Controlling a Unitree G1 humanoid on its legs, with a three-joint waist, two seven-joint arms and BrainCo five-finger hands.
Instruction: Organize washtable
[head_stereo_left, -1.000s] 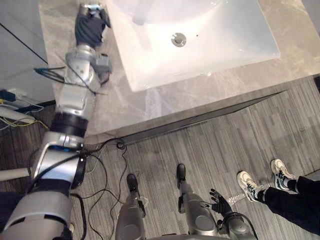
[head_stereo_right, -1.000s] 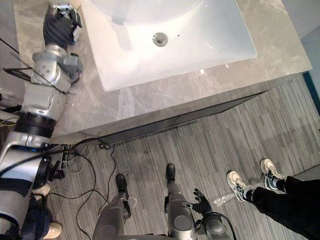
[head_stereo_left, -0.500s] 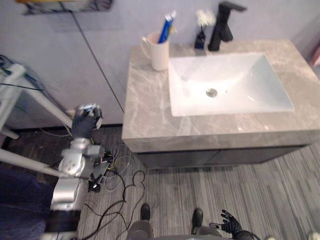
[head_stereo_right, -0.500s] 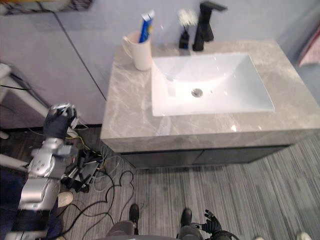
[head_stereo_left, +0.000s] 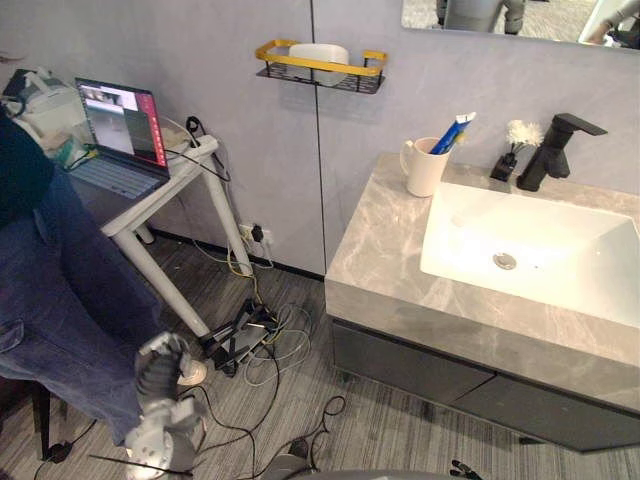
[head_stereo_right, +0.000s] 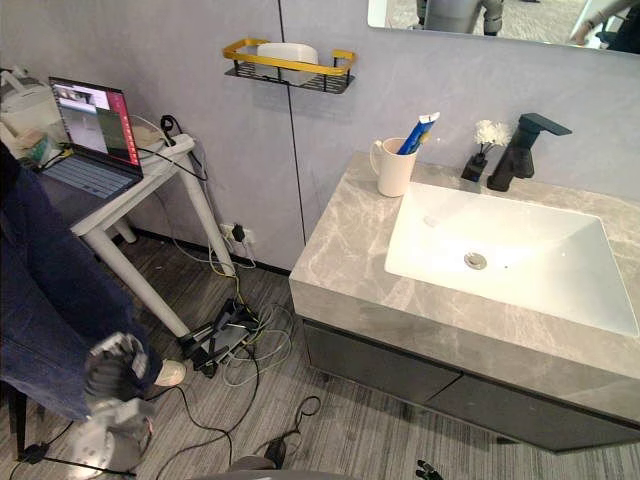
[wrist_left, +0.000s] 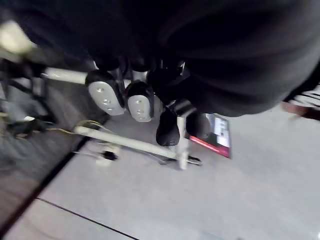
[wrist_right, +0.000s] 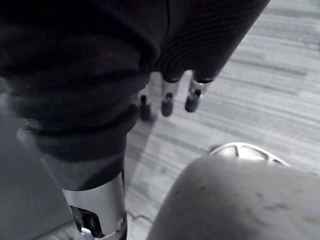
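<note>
The washtable's grey marble counter (head_stereo_left: 395, 260) holds a white sink (head_stereo_left: 545, 250) and a black faucet (head_stereo_left: 556, 150). A white mug (head_stereo_left: 424, 166) with a blue toothpaste tube (head_stereo_left: 452, 132) stands at the back left corner, and a small black vase with a white flower (head_stereo_left: 514, 142) is beside the faucet. My left hand (head_stereo_left: 160, 368) is held out well above the floor, far left of the counter, its fingers (wrist_left: 140, 100) curled on nothing. My right hand's fingers (wrist_right: 170, 95) point straight down over the floor, holding nothing.
A yellow and black wall rack (head_stereo_left: 320, 65) with a white soap bar hangs left of the counter. A person in blue jeans (head_stereo_left: 70, 290) sits by a white side table (head_stereo_left: 190, 160) with a laptop (head_stereo_left: 120, 135). Cables and a power strip (head_stereo_left: 245, 340) lie on the floor.
The camera has swung up from the sink to a wide view of the room. My left hand has swung out to the left of the counter.
</note>
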